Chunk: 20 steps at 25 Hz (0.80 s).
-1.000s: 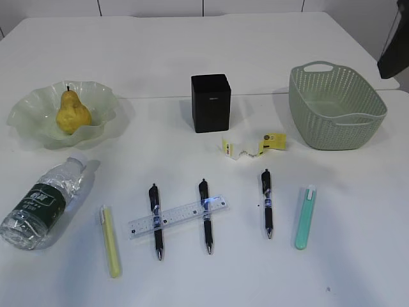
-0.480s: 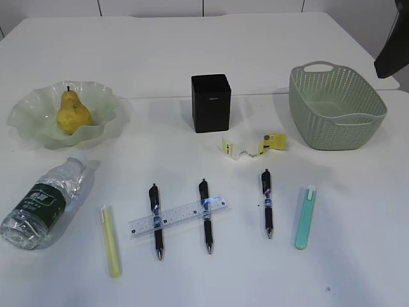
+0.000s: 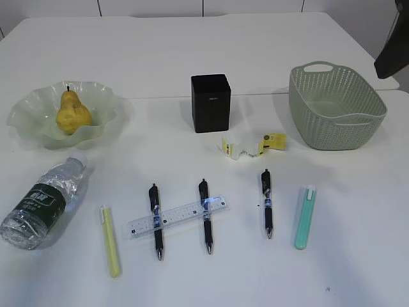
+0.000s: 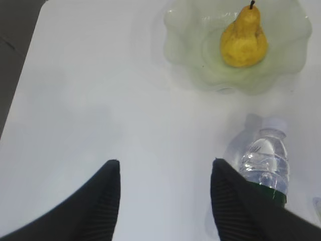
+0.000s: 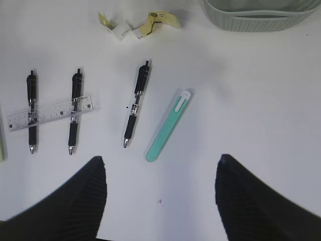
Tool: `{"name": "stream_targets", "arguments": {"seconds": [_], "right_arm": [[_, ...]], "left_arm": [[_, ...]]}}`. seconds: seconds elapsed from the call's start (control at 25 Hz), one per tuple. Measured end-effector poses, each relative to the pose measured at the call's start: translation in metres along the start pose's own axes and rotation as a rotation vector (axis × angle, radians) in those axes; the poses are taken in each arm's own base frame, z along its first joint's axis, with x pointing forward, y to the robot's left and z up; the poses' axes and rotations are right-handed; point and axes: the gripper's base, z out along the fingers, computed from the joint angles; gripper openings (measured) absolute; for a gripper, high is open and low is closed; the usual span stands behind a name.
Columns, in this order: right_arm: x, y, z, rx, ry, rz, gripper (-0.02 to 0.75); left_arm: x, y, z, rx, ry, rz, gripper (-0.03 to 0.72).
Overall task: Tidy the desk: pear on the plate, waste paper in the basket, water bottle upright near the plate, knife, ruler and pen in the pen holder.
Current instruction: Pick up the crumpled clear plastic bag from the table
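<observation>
Yellow pear (image 3: 72,112) sits in ruffled translucent green plate (image 3: 25,118), upper left; ribbed clear water bottle (image 3: 45,201) lies flat below. Left gripper (image 4: 165,173) and right gripper (image 5: 160,175): both apart, empty.

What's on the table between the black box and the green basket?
In the exterior view, only bare white table lies straight between the pen holder and the basket. The waste paper sits nearer the camera, below that gap, touching neither.

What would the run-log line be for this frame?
pear: on plate | water bottle: lying | waste paper: on table | left gripper: open, empty | right gripper: open, empty
</observation>
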Motion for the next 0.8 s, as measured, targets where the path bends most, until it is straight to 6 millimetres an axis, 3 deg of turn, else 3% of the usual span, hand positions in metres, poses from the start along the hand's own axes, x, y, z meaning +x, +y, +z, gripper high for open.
{"name": "stream_targets", "arguments": {"seconds": [0.24, 0.44, 0.8], "right_arm": [[0.000, 0.001, 0.000, -0.008, 0.000, 0.003, 0.532], [-0.001, 0.004, 0.003, -0.047, 0.007, 0.018, 0.532], [-0.018, 0.005, 0.051, -0.141, 0.122, 0.042, 0.532]], "left_arm": [[0.041, 0.000, -0.007, 0.058, -0.181, -0.006, 0.403], [0.063, 0.000, 0.003, 0.064, -0.153, 0.003, 0.402], [0.076, 0.003, 0.005, 0.031, -0.022, 0.005, 0.402]]}}
